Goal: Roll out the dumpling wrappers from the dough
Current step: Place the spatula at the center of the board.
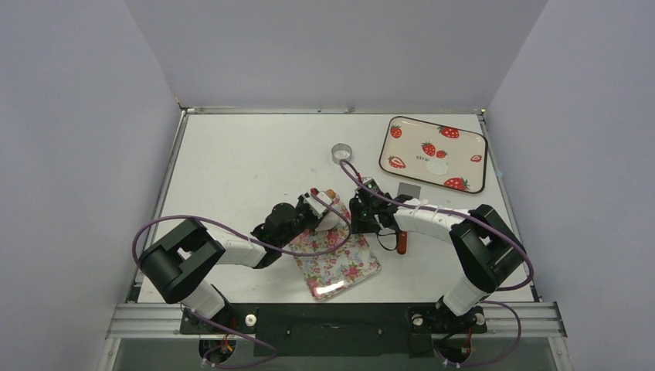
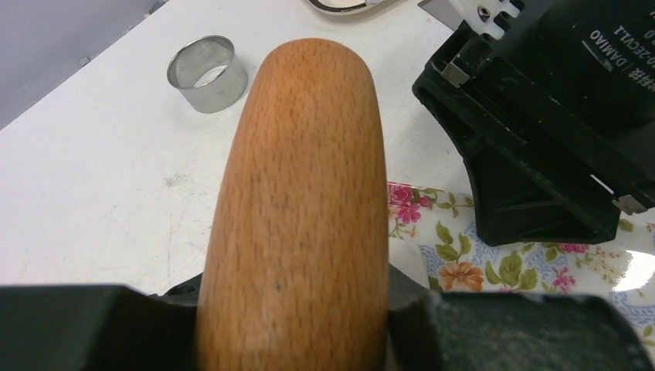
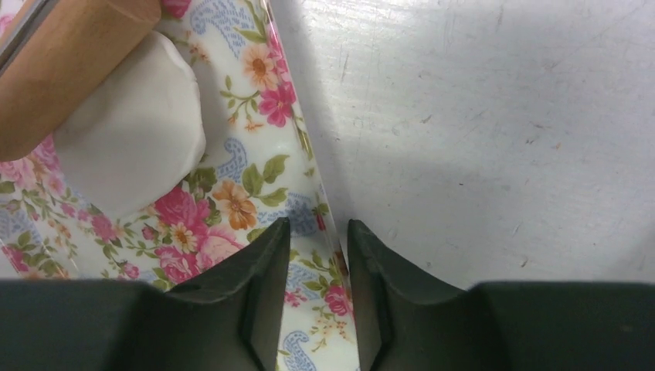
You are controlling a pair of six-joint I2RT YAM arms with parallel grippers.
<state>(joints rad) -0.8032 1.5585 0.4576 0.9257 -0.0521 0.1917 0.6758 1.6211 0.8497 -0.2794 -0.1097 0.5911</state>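
top external view had my left gripper (image 1: 317,207) closed round the wooden roller (image 1: 328,195) over the far corner of the flowered tray (image 1: 344,267). my right gripper (image 1: 361,218) was down at that tray's right edge. off to the right on the strawberry plate (image 1: 413,131) lay what i took for a finished wrapper (image 1: 437,166), a pale round disc, and i saw only that one. the metal ring (image 1: 341,152) stood alone on the table (image 1: 247,162) and the spatula (image 1: 402,241) lay beside my right arm, neither in use.

left wrist view was mostly roller, gripped at its near end between my left fingers. its far end pointed towards the ring, and my right gripper's black body sat just beside it over the tray.

right wrist view showed the dough (image 3: 127,154) as a thick, lopsided white patch on the tray, with the roller resting on its upper edge. my right fingers (image 3: 263,263) stood close together astride the tray's rim with a slim gap between them. whether they pinched the rim i could not tell.

i judged the job early on: one wrapper out and this piece only partly flattened. rolling it thinner, cutting with the ring and lifting to the plate were all left.
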